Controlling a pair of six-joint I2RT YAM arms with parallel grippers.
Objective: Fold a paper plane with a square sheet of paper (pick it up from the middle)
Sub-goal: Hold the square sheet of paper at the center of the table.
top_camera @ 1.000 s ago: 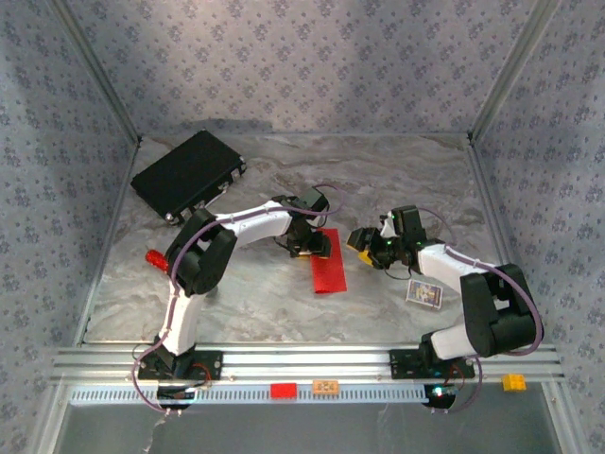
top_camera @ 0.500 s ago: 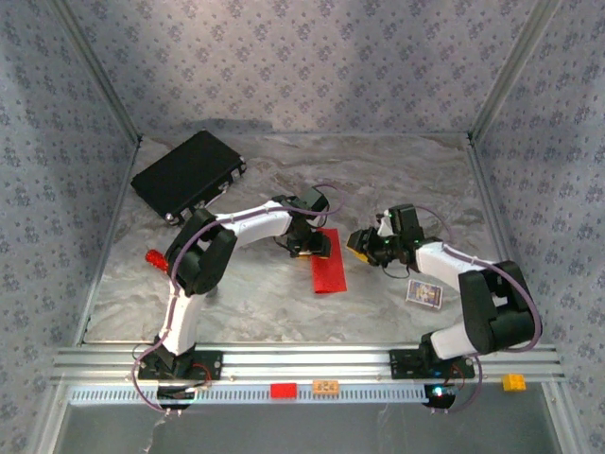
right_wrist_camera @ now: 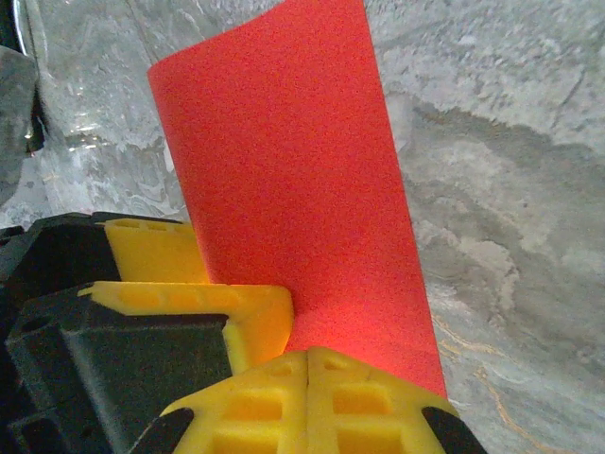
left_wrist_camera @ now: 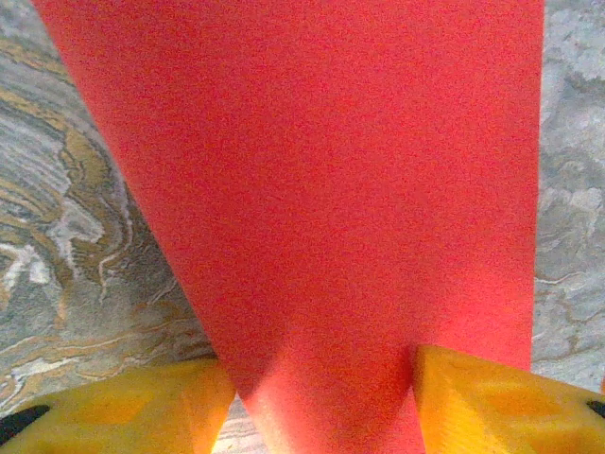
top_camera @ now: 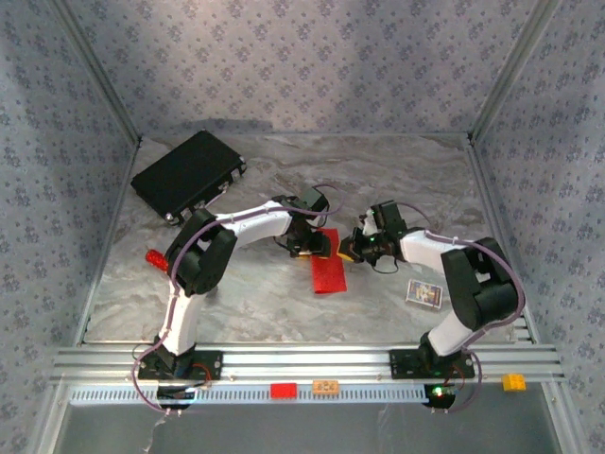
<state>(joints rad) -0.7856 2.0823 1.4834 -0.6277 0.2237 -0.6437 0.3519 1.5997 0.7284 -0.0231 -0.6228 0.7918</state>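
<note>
**ITEM: RED PAPER, PART-FOLDED, ONE OFF: HANDLING NOTES**

Right jaws: nearly closed, yellow fingertips [right_wrist_camera: 369, 402] close together with barely a gap. They sit against the edge of the square sheet of paper [right_wrist_camera: 293, 170]. I cannot tell whether that edge is nipped in the seam or only touched.

Left jaws: about half open, one yellow finger [left_wrist_camera: 492, 397] on each side of the sheet's narrowing middle, with red running between them. I cannot tell whether they pinch its edges or just bear down on it.

Location: mid-tabletop [top_camera: 246, 303], between the two arms, lying as a long narrow strip rather than a square. Both sets of jaws are near its middle and the near end lies free. It is well apart from the black case [top_camera: 187, 175] at far left and the small card [top_camera: 424, 294] by the right arm.

Handling, my judgement: very light and thin, with no stiffness across the flat. It will likely bow or tent if squeezed from the sides, and slide on the smooth marbled surface if pushed. Creases are permanent, so a stray pinch spoils the plane. Plastic tips get little bite on it.

Where to hold: I would pin the middle of the strip flat with one arm. With the other I would take only a raised edge, lightly, close to the intended fold line.
</note>
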